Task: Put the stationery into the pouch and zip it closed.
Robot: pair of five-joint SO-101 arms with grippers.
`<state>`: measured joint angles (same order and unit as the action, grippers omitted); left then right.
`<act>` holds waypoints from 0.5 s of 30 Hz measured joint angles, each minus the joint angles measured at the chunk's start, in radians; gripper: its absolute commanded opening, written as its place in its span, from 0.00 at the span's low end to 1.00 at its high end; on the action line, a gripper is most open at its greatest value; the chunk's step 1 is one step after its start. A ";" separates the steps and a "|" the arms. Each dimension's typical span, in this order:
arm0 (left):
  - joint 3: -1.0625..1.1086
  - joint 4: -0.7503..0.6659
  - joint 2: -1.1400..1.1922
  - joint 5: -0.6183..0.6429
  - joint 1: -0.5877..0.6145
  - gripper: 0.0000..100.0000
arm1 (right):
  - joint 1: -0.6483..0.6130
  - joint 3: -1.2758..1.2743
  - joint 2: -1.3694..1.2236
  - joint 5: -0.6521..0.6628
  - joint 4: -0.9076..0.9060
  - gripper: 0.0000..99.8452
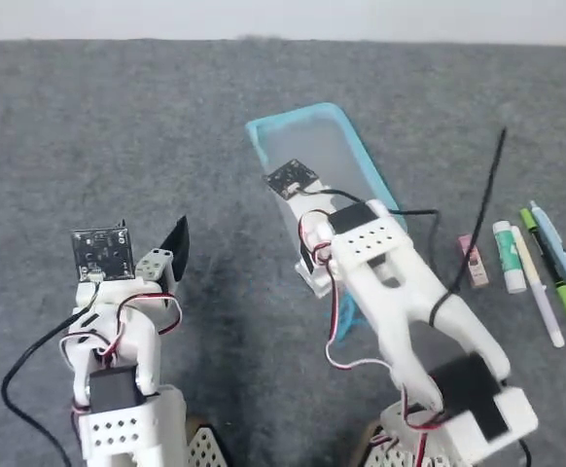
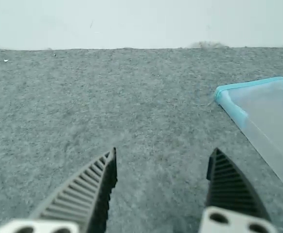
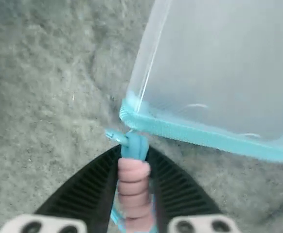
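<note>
The translucent pouch (image 1: 317, 151) with a teal zipper edge lies flat at the table's middle; its corner (image 2: 263, 109) shows in the left wrist view. My right gripper (image 3: 134, 182) is shut on the pink ribbed zipper pull (image 3: 133, 187) at the pouch's near corner (image 3: 132, 116). The right arm (image 1: 371, 243) covers the pouch's near end. To the right of the pouch lie the stationery: a pink eraser (image 1: 474, 261), a white glue stick (image 1: 508, 255), a white pen (image 1: 539, 287), a green marker (image 1: 558, 272) and a light blue pen (image 1: 562, 251). My left gripper (image 1: 166, 251) (image 2: 163, 170) is open over bare mat, left of the pouch.
Grey felt mat (image 1: 118, 126) covers the table up to a white wall at the back. A black cable (image 1: 487, 195) runs from the right arm across the mat beside the eraser.
</note>
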<state>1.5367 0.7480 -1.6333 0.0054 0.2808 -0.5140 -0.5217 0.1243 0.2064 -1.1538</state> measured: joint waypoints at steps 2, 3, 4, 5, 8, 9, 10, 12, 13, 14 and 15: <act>0.000 0.000 0.000 0.000 0.000 0.29 | 0.002 0.000 0.023 0.000 -0.023 0.23; 0.000 0.000 0.000 0.000 0.000 0.29 | 0.002 0.000 0.037 0.000 -0.034 0.22; 0.000 0.000 0.000 0.000 0.000 0.29 | 0.000 0.000 0.049 0.000 -0.043 0.22; 0.000 0.000 0.000 0.000 0.000 0.29 | 0.000 0.000 0.064 0.000 -0.055 0.21; 0.000 0.000 0.000 -0.002 0.000 0.29 | 0.002 0.000 0.104 0.012 -0.097 0.21; 0.000 0.000 0.000 -0.002 0.000 0.29 | 0.000 -0.003 0.117 0.015 -0.098 0.21; 0.000 0.000 0.000 -0.002 0.000 0.29 | 0.000 -0.014 0.126 0.020 -0.097 0.21; 0.000 0.000 0.000 -0.002 0.000 0.29 | 0.000 -0.043 0.137 0.025 -0.081 0.21; 0.000 0.000 0.000 -0.002 0.000 0.29 | 0.000 -0.054 0.137 0.025 -0.074 0.21; 0.000 0.000 0.000 -0.002 0.000 0.29 | 0.000 -0.063 0.137 0.025 -0.064 0.21; 0.000 0.000 0.000 -0.002 0.000 0.29 | 0.000 -0.068 0.137 0.025 -0.061 0.21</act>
<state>1.5367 0.7480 -1.6333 0.0038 0.2808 -0.5140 -0.5892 0.2608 0.2309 -1.2152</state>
